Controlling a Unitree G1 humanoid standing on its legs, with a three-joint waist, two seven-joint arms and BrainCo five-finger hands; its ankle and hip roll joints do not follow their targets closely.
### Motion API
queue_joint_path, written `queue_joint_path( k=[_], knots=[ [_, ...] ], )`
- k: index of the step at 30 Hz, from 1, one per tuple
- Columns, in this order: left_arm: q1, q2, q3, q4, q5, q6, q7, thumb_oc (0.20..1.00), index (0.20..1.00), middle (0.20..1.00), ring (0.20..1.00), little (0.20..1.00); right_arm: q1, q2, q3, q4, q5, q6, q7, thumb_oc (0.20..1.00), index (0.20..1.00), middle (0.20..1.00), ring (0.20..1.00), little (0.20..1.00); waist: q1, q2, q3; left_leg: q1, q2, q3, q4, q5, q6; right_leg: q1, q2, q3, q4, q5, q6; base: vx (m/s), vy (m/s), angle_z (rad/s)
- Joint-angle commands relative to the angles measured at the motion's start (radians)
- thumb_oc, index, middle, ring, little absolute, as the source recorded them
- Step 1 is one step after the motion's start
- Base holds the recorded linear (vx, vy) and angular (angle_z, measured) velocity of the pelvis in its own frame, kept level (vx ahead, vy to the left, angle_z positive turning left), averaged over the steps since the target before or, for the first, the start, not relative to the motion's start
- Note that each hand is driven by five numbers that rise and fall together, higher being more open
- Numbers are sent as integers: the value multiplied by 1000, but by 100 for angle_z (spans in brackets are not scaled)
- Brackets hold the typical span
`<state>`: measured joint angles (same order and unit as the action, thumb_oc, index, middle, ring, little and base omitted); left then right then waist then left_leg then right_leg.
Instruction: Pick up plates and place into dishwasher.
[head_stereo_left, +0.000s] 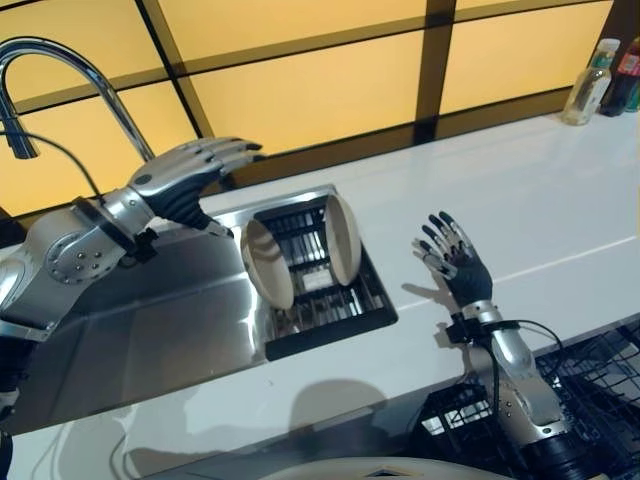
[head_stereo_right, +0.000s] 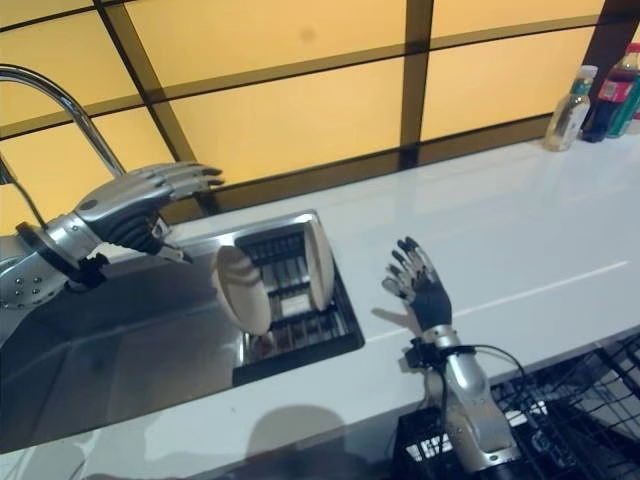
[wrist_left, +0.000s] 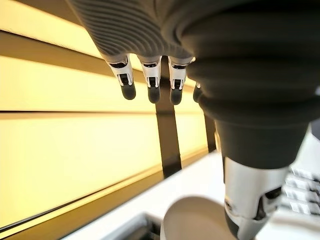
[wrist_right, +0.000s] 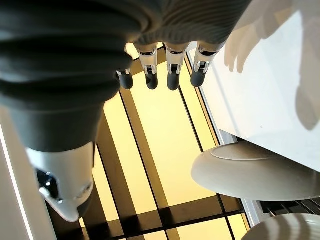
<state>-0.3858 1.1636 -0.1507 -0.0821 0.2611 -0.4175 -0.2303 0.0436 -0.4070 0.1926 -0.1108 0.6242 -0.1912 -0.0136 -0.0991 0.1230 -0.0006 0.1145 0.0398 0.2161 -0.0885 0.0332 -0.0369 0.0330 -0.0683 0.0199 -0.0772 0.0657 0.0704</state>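
A long glossy white table (head_stereo_left: 560, 200) runs under a wall of glowing amber panels (head_stereo_left: 320, 90) split by dark bars. Sunk into the table is a brushed steel sink basin (head_stereo_left: 150, 320), and beside it a recessed black wire dish rack (head_stereo_left: 335, 300). Two round cream plates stand on edge in that rack: the nearer plate (head_stereo_left: 268, 263) leans at its front left, the farther plate (head_stereo_left: 343, 238) stands just behind it to the right, with a gap of bare wires between them. A curved chrome tap (head_stereo_left: 70, 70) arches over the basin's far left. Three plastic bottles (head_stereo_left: 587, 83) stand at the far right corner, well apart from the rack.

The left hand (head_stereo_left: 190, 170) hangs above the basin's back edge, near the rack, fingers straight and empty. The right hand (head_stereo_left: 455, 262) is raised over the bare white stretch right of the rack, fingers spread, holding nothing. A black wire basket (head_stereo_left: 590, 400) sits below the table's front edge at lower right.
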Motion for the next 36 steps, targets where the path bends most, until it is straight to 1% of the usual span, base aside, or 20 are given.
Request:
queue_joint_path(
  k=[1,3,5,7,10,19,26,30,33,36],
  knots=[
    [-145,85,-55,16,-8,32,-68,1000,1000,1000,1000,1000,-97,-20,41,-53,34,-56,-11,1000,1000,1000,1000,1000,-25,-32,-7,-58,5,-76,18,-37,7,-22,-65,-41,65,-47,101,0,0,0],
    [-201,103,-108,8,12,51,-105,1000,1000,1000,1000,1000,-100,-27,48,-46,42,-61,-6,1000,1000,1000,1000,1000,-28,-31,-8,-58,5,-75,19,-38,6,-20,-65,-44,67,-47,102,0,0,0],
    [-253,123,-158,19,0,52,-121,1000,1000,1000,1000,1000,-97,-31,53,-47,49,-66,-6,1000,1000,1000,1000,1000,-31,-31,-10,-59,4,-73,19,-38,6,-22,-65,-44,68,-48,103,0,0,0],
    [-286,124,-196,37,10,48,-122,1000,1000,1000,1000,1000,-96,-30,58,-46,49,-70,-11,1000,1000,1000,1000,1000,-33,-31,-11,-59,4,-72,18,-39,7,-24,-65,-43,68,-47,105,0,0,0],
    [-292,128,-229,67,25,39,-136,1000,1000,1000,1000,1000,-89,-32,61,-45,49,-78,-14,1000,1000,1000,1000,1000,-38,-30,-10,-59,4,-68,18,-40,9,-28,-63,-37,70,-46,106,0,0,0],
    [-167,138,-178,110,61,-3,-152,1000,1000,1000,1000,1000,-66,-47,38,-60,62,-73,-4,1000,1000,1000,1000,1000,-52,-28,2,-53,6,-50,20,-42,10,-31,-57,-18,67,-40,105,0,0,0],
    [-128,123,-188,153,82,-21,-170,1000,1000,1000,1000,1000,-62,-51,29,-58,67,-78,1,1000,1000,1000,1000,1000,-60,-27,7,-54,6,-43,16,-43,13,-39,-53,-12,67,-36,104,0,0,0],
    [-120,117,-201,171,73,-10,-189,1000,1000,1000,1000,1000,-53,-55,24,-67,69,-76,3,1000,1000,1000,1000,1000,-69,-25,11,-53,6,-37,17,-43,14,-44,-52,-6,71,-36,103,0,0,0],
    [-114,109,-219,218,66,-9,-208,1000,1000,1000,1000,1000,-52,-57,22,-61,72,-78,11,1000,1000,1000,1000,1000,-75,-23,15,-51,5,-33,17,-44,16,-46,-50,-2,71,-34,103,20,3,-3],
    [-105,96,-234,246,72,-12,-191,1000,1000,1000,1000,1000,-48,-56,24,-61,70,-77,15,1000,1000,1000,1000,1000,-82,-21,17,-49,5,-29,16,-44,17,-48,-48,3,72,-34,103,35,6,-7]
  ],
)
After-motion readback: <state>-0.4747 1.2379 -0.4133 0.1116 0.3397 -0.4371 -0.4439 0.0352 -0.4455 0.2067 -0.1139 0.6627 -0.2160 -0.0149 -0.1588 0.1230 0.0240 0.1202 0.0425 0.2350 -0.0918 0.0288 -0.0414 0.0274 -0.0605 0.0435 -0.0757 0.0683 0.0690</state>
